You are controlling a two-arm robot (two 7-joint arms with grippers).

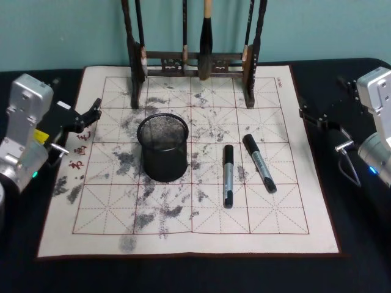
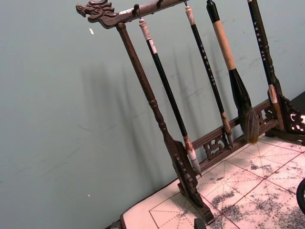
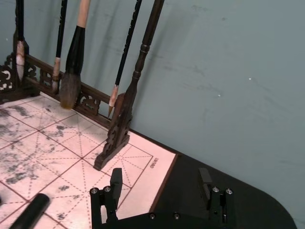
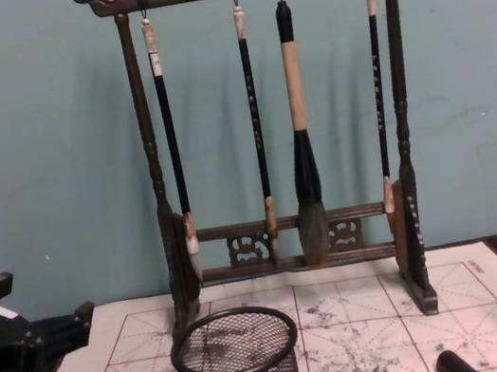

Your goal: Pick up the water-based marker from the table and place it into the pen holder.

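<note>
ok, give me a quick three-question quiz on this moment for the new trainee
1. How many markers lie on the mat?
2. True or false: the pen holder already holds a marker.
3. The right end effector is: A) shut on a marker; B) open, near the mat's right edge; C) inside the pen holder.
Key: 1) two; 2) false; 3) B.
</note>
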